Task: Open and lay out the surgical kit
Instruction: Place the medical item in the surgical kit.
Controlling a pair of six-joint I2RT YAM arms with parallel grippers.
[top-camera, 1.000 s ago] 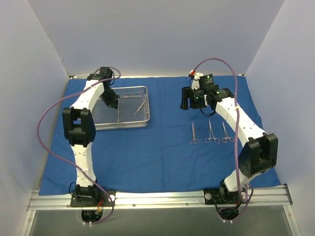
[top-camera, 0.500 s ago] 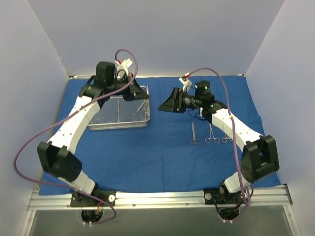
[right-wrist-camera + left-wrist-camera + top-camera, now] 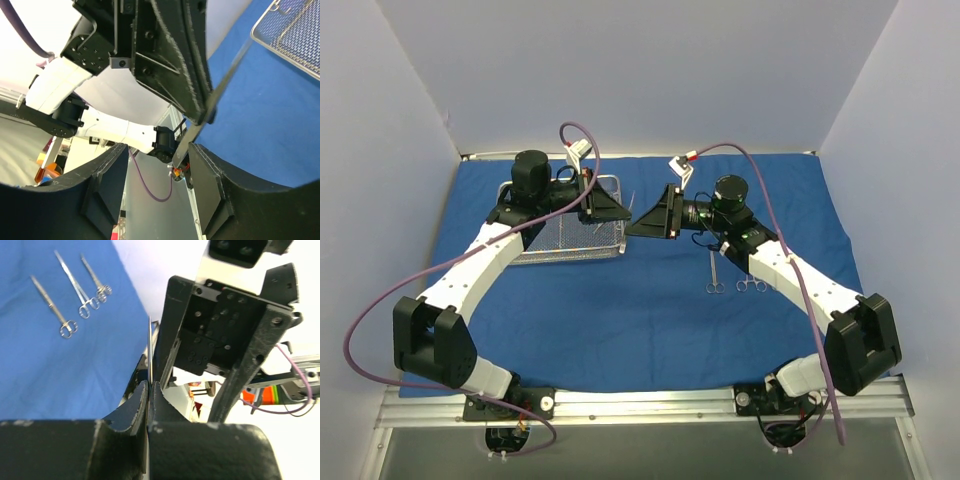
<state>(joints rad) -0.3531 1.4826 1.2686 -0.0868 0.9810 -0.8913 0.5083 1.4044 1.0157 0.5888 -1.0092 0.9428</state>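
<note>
The blue cloth wrap [image 3: 620, 320] is lying spread flat over most of the worktop. The wire-mesh tray [image 3: 560, 238] is sitting on it toward the far left corner. The left hand [image 3: 615, 210] is hanging just off the tray's right end, its fingers pressed together and pinching a thin silver instrument [image 3: 150, 350], which is showing edge-on in the left wrist view. The right hand [image 3: 642, 222] is facing it almost tip to tip, near the middle of the far edge. Its fingers are standing spread, one on each side of the instrument's free end, and I cannot tell whether either finger is touching the metal. Three more ring-handled instruments [image 3: 75, 292] are lying side by side on the cloth in the right half of the worktop, with the right arm partly covering them from above.
</note>
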